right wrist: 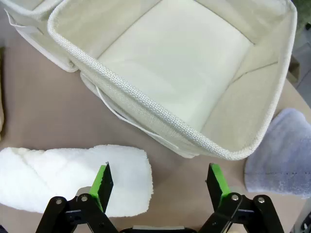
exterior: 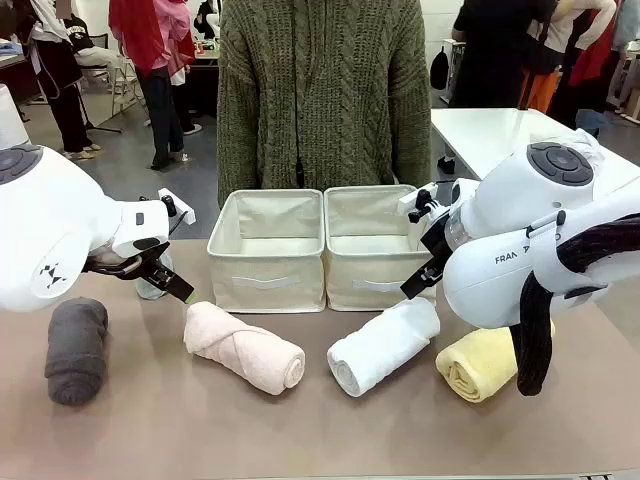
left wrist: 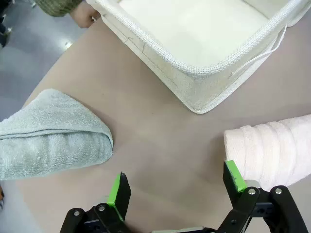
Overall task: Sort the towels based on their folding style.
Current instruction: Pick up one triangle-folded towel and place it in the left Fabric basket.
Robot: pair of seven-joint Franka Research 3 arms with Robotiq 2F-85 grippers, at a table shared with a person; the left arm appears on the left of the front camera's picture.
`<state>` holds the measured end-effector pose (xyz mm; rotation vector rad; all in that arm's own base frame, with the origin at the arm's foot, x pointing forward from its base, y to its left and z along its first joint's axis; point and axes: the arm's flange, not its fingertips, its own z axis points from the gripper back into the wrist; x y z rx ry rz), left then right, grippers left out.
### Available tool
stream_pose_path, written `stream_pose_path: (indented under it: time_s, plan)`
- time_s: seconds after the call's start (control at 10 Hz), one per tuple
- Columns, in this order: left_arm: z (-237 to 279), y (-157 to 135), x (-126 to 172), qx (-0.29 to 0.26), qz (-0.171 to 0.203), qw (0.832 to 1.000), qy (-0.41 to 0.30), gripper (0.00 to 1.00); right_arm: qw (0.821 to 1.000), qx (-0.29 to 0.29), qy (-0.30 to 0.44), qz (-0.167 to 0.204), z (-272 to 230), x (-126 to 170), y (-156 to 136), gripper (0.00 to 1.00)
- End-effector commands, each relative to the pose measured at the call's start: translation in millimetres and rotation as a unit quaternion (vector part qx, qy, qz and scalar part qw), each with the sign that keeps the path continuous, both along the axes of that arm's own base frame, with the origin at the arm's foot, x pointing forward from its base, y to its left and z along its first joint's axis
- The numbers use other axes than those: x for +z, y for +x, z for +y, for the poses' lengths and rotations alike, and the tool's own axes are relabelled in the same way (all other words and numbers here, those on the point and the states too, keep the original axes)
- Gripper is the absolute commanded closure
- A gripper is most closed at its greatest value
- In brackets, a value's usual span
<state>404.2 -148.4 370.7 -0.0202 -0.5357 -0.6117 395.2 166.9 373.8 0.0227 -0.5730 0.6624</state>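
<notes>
left arm (exterior: 55, 235), right arm (exterior: 515, 250): white shells, grey caps (exterior: 560, 162) | left pincer (left wrist: 175, 178), right pincer (right wrist: 159, 173): black, green pads (left wrist: 234, 175) | cable (exterior: 530, 340): black

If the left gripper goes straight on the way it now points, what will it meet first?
The left gripper probably meets bare table first, between the green towel and the pink towel; the basket corner lies just beyond, depth unclear.

left bin (exterior: 265, 280): cream fabric, open top, strap handle on front
right bin (exterior: 362, 282): same make, touching left bin's side
tabletop (exterior: 200, 430): grey-brown, matte (bins at far middle)
person (exterior: 320, 90): olive cable-knit sweater, standing just behind bins
white table (exterior: 500, 130): background, right
</notes>
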Motion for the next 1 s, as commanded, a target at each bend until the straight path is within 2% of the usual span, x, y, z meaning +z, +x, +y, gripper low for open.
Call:
stream_pose_path:
  time_s: [0.0, 0.9]
  plan:
    - [-1.2, -0.6, 1.0, -0.001, -0.001, 1.000, 0.000, 0.00, 1.000, 0.000, 0.000, 0.000, 0.0, 0.0, 0.0, 0.00]
    - [-1.2, -0.6, 1.0, -0.001, -0.001, 1.000, 0.000, 0.00, 1.000, 0.000, 0.000, 0.000, 0.0, 0.0, 0.0, 0.00]
